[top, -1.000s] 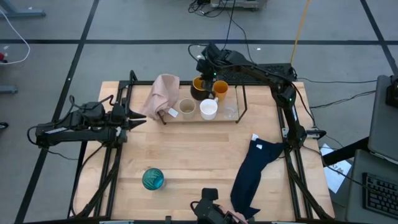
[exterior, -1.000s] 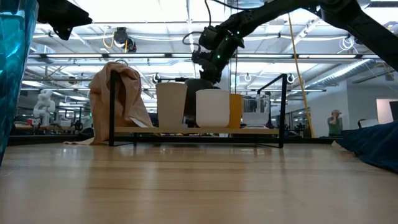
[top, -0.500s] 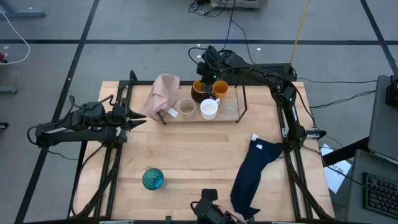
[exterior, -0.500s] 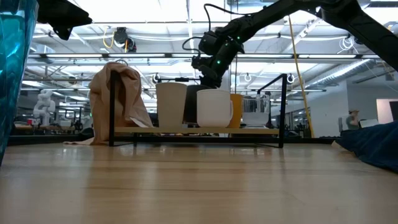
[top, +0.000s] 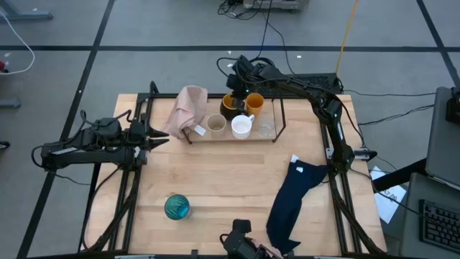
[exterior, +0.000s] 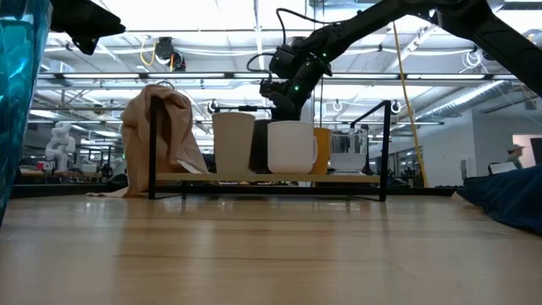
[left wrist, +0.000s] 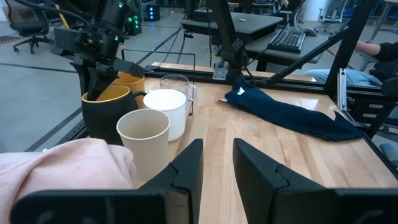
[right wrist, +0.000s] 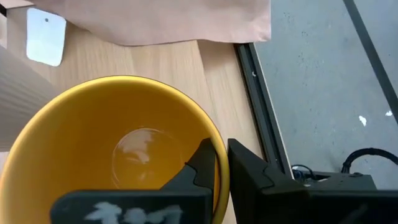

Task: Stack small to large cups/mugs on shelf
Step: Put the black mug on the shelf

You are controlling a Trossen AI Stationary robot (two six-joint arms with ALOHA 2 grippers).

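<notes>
The right gripper (top: 235, 89), at the shelf's (top: 277, 134) far edge, is pinched on the dark mug's (top: 231, 105) far rim, directly below. The left gripper (top: 159, 135), slightly spread, waits left.

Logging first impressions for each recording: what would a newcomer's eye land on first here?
Probably the cluster of cups on the black wire shelf at the table's far edge, where the right gripper is pinched shut on the rim of the dark mug with the yellow inside. Next, the lone teal glass near the front edge, and the navy cloth draped to its right. The left gripper waits at the left side.
</notes>
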